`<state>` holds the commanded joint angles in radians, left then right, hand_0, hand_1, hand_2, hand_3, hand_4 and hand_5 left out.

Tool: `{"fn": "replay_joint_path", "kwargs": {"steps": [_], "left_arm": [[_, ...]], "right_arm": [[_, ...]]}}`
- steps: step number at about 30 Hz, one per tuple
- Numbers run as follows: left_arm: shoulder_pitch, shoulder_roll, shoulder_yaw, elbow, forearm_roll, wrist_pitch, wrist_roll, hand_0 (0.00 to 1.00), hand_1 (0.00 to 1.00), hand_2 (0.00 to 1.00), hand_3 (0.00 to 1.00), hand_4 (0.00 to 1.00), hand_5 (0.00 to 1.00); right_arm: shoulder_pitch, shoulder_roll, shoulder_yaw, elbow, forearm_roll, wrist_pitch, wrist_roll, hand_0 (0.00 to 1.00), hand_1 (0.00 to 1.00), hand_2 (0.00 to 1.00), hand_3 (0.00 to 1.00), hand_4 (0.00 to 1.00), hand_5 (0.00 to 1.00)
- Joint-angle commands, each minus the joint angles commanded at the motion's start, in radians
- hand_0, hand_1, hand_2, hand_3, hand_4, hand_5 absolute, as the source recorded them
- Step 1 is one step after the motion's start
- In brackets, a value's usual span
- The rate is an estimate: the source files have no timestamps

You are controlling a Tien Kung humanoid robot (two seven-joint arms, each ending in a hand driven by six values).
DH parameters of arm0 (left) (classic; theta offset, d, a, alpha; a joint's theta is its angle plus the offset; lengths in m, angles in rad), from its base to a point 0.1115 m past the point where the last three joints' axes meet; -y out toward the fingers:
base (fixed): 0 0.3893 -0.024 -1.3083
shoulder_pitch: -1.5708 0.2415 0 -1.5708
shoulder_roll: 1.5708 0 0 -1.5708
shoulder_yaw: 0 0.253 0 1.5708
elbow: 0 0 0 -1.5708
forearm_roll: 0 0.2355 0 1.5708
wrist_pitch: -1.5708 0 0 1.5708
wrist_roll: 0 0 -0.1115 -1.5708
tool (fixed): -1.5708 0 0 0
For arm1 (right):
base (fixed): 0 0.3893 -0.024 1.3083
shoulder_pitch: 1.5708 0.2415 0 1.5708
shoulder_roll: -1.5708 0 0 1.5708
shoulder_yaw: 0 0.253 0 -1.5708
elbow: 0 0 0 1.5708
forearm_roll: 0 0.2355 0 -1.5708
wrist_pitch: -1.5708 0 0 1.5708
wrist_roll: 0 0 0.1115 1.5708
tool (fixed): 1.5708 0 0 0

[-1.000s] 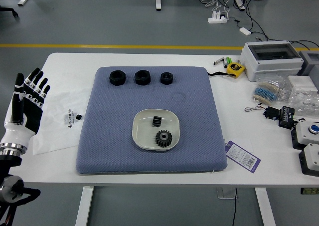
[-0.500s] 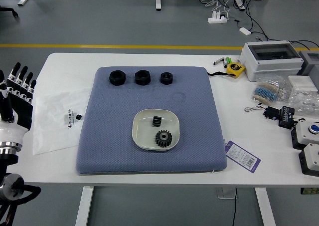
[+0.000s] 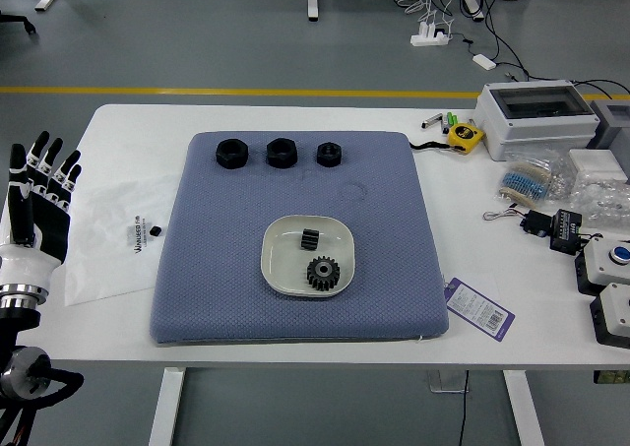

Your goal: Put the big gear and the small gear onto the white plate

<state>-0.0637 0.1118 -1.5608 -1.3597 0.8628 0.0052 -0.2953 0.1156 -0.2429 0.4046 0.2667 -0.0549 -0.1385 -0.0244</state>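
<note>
Since both gears are sitting in the white plate (image 3: 279, 261), that's the spot to look at first. The big gear (image 3: 323, 274) lies flat in the near part, toothy rim all round, and the small gear (image 3: 310, 239) is just beyond it on the far side, ribbed side showing, with a little gap between the two. The plate itself sits on the blue-grey mat (image 3: 212, 259), a bit right of the mat's middle.

Left hand (image 3: 41, 210) is wide open, fingers apart and pointing to the far side, over at the scene's left edge, well apart from the plate.

Along the far part of the mat there's a row of three black round pieces: left one (image 3: 231, 154), middle one (image 3: 282, 153), and a smaller right one (image 3: 328, 155). Left of the mat you've got a clear plastic bag (image 3: 103, 259) with a tiny black bit (image 3: 155, 231) near its printed label. Over on the right, a purple-and-white tag (image 3: 479, 309) lies by the mat's near right corner, and a yellow tape measure (image 3: 466, 137) is at the far side, near the big white box (image 3: 536, 131).
</note>
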Motion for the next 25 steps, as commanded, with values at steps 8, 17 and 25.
{"fn": "replay_joint_path", "kwargs": {"steps": [8, 17, 25], "left_arm": [[0.004, 0.001, 0.004, 0.003, 0.005, -0.017, 0.018, 0.897, 0.880, 0.998, 0.966, 0.998, 0.870], [0.008, 0.002, 0.009, 0.006, 0.010, -0.023, 0.019, 0.909, 0.886, 0.998, 0.940, 0.998, 0.871], [0.008, 0.001, 0.010, 0.009, 0.019, -0.029, 0.029, 0.919, 0.893, 0.998, 0.940, 0.998, 0.850]], "right_arm": [[-0.005, 0.002, 0.008, 0.001, -0.016, -0.002, -0.006, 0.666, 0.671, 0.763, 0.664, 0.934, 0.752], [-0.011, 0.003, 0.008, 0.002, -0.020, -0.004, -0.008, 0.666, 0.670, 0.762, 0.662, 0.932, 0.755], [-0.011, 0.004, -0.005, 0.002, -0.002, -0.004, -0.002, 0.666, 0.670, 0.761, 0.662, 0.931, 0.752]]}}
